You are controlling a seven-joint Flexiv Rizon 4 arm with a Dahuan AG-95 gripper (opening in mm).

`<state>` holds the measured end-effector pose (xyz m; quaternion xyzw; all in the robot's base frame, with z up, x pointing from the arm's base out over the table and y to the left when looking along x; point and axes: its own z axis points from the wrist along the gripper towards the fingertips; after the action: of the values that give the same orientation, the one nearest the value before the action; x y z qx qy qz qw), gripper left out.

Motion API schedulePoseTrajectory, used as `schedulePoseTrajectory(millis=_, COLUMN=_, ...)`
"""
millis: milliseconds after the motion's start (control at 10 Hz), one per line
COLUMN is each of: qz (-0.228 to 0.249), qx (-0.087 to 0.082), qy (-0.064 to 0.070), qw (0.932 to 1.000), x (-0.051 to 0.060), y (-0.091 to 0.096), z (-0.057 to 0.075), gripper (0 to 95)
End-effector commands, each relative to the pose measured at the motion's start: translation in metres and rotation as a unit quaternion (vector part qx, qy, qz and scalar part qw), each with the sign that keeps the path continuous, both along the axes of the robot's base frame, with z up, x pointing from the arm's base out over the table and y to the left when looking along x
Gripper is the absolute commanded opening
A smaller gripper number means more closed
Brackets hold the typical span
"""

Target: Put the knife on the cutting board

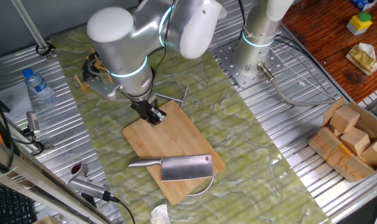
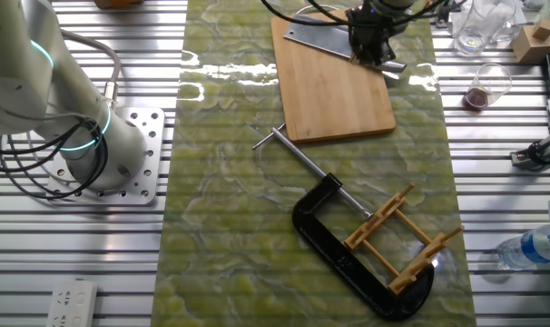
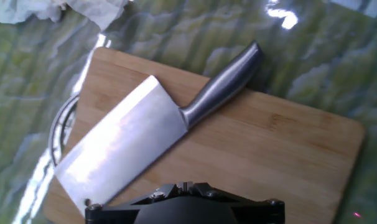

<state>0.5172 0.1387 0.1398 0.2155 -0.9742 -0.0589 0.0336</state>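
Cleaver-style knife (image 1: 176, 167) lies flat on the cutting board (image 1: 176, 140), at the board's end farthest from the arm's base, with its broad shiny blade across the board's width and its slim steel handle (image 1: 144, 163) reaching to the board's edge and slightly past it. In the hand view the knife (image 3: 129, 140) runs diagonally over the bamboo board (image 3: 282, 155), blade corner near the board's edge and handle tip (image 3: 247, 59) poking just beyond the adjoining long edge onto the green marbled mat (image 3: 195, 28). The gripper (image 1: 152, 114) hangs above the other end of the board, apart from the knife and holding nothing; its fingers are pressed together. In the other fixed view the gripper (image 2: 370, 41) partly covers the knife (image 2: 316, 34) on the board (image 2: 338, 91). Just beyond the board's near corner in that view lies a black C-clamp (image 2: 348, 245) with its long screw rod pointing toward the board, and a small wooden peg rack (image 2: 402, 241) sits inside the clamp's frame. A thin wire loop (image 1: 201, 185) shows under the board's edge beside the blade. On the table beside the mat stand a water bottle (image 1: 38, 85) and wooden blocks (image 1: 353, 134).
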Motion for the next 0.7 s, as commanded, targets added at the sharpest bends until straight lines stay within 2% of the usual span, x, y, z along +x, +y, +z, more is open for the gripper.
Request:
schedulePoseTrajectory(millis=100, qz=0.002, qx=0.001, qy=-0.006, qw=1.0000, x=-0.008, y=-0.015, z=0.008, gripper=0.0)
schedulePoseTrajectory(millis=300, qz=0.006, qx=0.001, qy=-0.006, qw=1.0000, x=-0.015, y=-0.025, z=0.016, gripper=0.0)
schedulePoseTrajectory(millis=700, qz=0.005, qx=0.001, qy=-0.004, qw=1.0000, x=-0.017, y=-0.026, z=0.016, gripper=0.0)
